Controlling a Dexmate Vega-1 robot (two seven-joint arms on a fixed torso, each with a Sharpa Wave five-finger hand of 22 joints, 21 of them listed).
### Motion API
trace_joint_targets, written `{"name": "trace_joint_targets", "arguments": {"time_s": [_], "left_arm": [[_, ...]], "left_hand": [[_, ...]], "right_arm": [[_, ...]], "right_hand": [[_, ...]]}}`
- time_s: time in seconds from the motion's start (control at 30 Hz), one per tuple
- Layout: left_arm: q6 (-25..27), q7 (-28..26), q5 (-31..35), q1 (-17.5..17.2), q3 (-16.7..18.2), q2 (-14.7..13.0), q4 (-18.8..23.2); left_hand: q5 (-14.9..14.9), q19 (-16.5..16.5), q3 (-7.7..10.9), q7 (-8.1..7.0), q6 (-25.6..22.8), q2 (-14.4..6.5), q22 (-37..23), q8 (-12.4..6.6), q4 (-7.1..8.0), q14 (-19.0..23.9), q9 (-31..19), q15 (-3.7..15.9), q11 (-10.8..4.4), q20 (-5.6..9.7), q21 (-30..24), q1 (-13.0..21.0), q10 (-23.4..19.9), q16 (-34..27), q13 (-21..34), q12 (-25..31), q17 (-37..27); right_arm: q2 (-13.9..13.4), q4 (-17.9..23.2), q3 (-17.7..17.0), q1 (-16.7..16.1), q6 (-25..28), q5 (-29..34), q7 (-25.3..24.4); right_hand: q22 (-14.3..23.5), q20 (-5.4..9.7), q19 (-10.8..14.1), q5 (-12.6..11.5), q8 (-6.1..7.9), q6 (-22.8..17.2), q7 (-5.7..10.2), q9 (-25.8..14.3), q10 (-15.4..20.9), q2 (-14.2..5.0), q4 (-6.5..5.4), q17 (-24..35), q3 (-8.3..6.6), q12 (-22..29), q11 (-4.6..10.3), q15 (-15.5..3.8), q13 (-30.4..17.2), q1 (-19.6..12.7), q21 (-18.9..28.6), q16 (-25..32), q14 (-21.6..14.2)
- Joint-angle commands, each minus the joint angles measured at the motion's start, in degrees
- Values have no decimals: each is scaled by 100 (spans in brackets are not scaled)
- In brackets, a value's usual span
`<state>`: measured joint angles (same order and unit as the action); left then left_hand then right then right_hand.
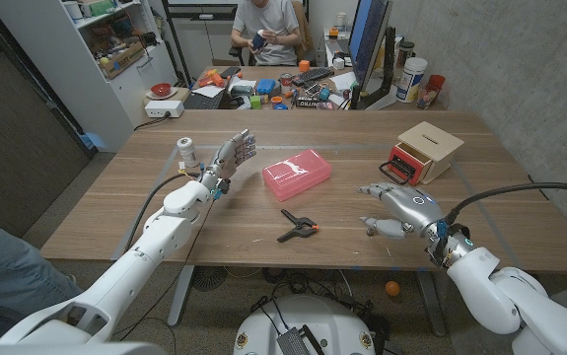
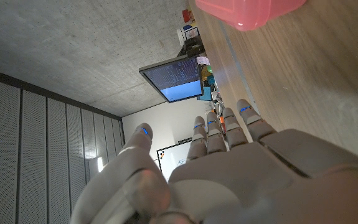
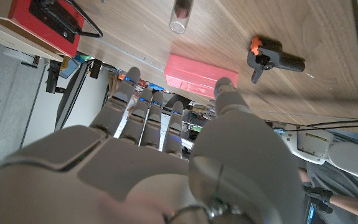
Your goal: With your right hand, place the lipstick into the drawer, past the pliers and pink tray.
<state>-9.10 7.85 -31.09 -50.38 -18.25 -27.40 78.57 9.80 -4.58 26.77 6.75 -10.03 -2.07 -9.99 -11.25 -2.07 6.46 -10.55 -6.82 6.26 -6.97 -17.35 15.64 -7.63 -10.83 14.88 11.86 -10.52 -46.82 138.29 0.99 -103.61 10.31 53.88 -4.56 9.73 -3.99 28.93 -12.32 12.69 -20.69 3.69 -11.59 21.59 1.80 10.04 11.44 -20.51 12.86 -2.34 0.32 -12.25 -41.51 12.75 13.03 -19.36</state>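
The move turns on where the lipstick (image 3: 180, 15) lies from the right hand (image 1: 397, 209). In the right wrist view it lies on the bare wood just beyond the fingertips, between the red drawer (image 3: 32, 22) and the pink tray (image 3: 195, 76). Its long axis runs roughly along the line in which the fingers point, so a forward reach would probably meet it end-on. The right hand holds nothing and hovers low over the table. Its fingers are stretched out and loosely apart, with the thumb set off to one side. In the head view this hand sits near the table's right front, and the drawer (image 1: 408, 162) stands pulled out of its small wooden box (image 1: 431, 145) just behind it. The lipstick itself is too small to pick out with confidence there. The left hand (image 1: 232, 158) stands upright well across the table, beyond the tray, with straight fingers and an empty palm. The right hand is therefore plainly the nearer one. The lipstick looks like a short clear tube with a dark reddish core, cut off at the picture's edge. It is smooth and round, so it seems likely to roll if nudged. The black-and-orange pliers (image 1: 298, 226) lie to the robot's left of the right hand, in front of the tray.
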Motion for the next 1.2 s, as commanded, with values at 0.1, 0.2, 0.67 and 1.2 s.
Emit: {"name": "trace_joint_targets", "arguments": {"time_s": [0.1,0.2,0.67,1.2], "left_arm": [[-9,-97,-34,-114,57,-26,102],[-9,-85,-71,-125,71,-27,119],[34,-371,26,-208,136,-187,514],[94,-463,-89,-315,159,-202,543]], "left_hand": [[28,10,12,6,-52,-27,-29,-9,-36,-19,-7,-62,10,-32,27,-23,-26,-26,-2,32,-28],[28,9,12,5,-62,-31,-30,-11,-40,-11,-8,-65,5,-35,33,-26,-27,-30,-7,33,-28],[28,14,12,-4,-61,-45,-31,-4,-50,-19,-9,-60,5,-52,60,-38,-24,-28,-25,35,-30],[29,23,19,-18,-77,-71,-33,-3,-63,-15,-11,-53,-2,-58,93,-47,-35,-31,-46,43,-31]], "right_arm": [[35,-138,39,107,29,45,238],[57,-210,116,155,47,47,233],[78,-633,523,523,110,-27,50],[8,-662,758,633,427,-62,105]], "right_hand": [[21,-71,69,-73,-18,10,26,-27,-33,36,-48,19,-32,-41,-7,163,-5,-89,-10,-8,-6],[22,-107,71,-78,-23,20,27,-28,-43,44,-52,19,-34,-47,-8,211,-5,-96,-16,-14,-3],[24,-174,85,-96,-26,11,33,-31,-80,70,-73,22,-41,-70,-31,253,-3,-115,-32,-18,-24],[30,-83,343,-135,-20,-40,-16,-36,-66,0,-103,43,-109,-72,-20,178,-3,-193,29,33,-190]]}}
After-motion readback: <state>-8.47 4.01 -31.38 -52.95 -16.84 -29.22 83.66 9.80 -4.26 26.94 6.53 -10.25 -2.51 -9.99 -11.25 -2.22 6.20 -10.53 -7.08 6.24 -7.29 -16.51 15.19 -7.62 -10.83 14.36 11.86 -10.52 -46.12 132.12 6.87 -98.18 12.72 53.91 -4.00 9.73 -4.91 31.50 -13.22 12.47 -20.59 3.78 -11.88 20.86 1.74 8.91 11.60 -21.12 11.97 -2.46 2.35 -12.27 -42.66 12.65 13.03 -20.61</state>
